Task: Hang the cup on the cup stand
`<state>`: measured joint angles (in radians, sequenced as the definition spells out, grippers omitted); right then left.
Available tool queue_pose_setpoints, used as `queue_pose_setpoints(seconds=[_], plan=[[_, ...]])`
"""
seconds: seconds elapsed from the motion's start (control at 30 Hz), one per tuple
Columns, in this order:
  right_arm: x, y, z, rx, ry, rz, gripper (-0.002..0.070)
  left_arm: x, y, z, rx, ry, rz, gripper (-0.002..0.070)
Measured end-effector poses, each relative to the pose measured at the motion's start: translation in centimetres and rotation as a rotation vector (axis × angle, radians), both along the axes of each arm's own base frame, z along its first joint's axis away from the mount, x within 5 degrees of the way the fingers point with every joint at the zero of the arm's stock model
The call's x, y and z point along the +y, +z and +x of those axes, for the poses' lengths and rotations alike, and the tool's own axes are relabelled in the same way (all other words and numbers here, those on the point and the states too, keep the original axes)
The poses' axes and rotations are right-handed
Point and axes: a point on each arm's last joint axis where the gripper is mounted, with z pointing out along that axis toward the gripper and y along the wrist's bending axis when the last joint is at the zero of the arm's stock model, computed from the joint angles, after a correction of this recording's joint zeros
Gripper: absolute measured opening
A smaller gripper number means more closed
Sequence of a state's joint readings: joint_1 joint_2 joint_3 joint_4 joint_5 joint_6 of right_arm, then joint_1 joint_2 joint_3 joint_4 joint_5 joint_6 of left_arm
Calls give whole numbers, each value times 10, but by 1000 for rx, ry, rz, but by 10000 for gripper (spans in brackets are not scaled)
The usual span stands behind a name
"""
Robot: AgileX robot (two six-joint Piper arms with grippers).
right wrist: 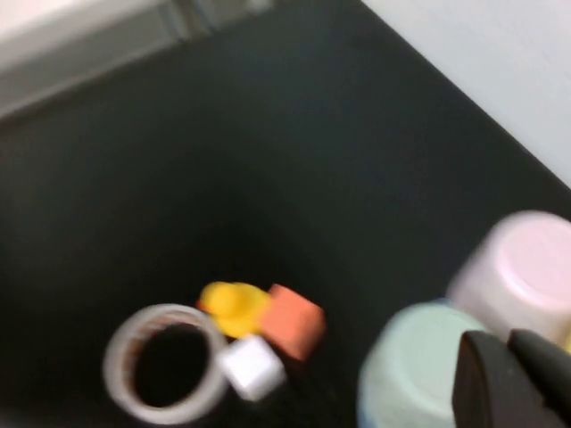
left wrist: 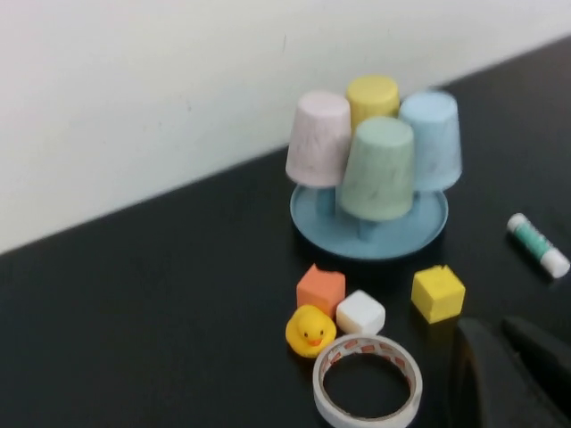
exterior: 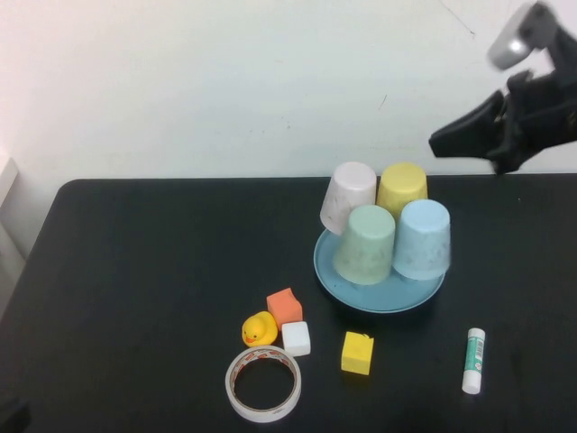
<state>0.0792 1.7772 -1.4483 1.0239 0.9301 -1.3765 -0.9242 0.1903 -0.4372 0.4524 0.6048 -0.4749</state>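
Observation:
The light blue cup (exterior: 422, 238) hangs upside down on the front right peg of the round blue cup stand (exterior: 379, 290). It also shows in the left wrist view (left wrist: 431, 138), on the stand (left wrist: 368, 236). My right gripper (exterior: 439, 142) is shut and empty, raised well above and behind the cups at the far right. In the right wrist view its fingertips (right wrist: 504, 343) hover over the mint green cup (right wrist: 406, 370) and the blue cup is out of view. My left gripper (left wrist: 500, 328) is shut and empty, raised near the table's front, just showing at the bottom left corner of the high view.
Pink (exterior: 348, 194), yellow (exterior: 402, 189) and mint green (exterior: 366, 244) cups also hang upside down on the stand. In front lie an orange cube (exterior: 284, 307), a white cube (exterior: 296, 338), a yellow cube (exterior: 357, 353), a rubber duck (exterior: 260, 329), a tape roll (exterior: 262, 384) and a glue stick (exterior: 473, 360).

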Motion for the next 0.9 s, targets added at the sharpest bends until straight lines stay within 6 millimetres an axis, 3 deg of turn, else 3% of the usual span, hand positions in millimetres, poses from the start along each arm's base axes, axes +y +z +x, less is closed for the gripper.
queue_pose_setpoints(seconds=[0.27,0.47,0.63,0.9], plan=[[3,78,-61,-105,121,90,10,13,-44,-9,-12,8,-21,0],[1,123,-115,-237,131,141,10,14,-48,-8,-26,16,-2,-1],[-7,131,-169,-346,38,149,10,14,-48,-8,-30,18,1,-1],[-21,112,-262,-528,-71,151,10,14,-48,-8,-32,18,2,-1]])
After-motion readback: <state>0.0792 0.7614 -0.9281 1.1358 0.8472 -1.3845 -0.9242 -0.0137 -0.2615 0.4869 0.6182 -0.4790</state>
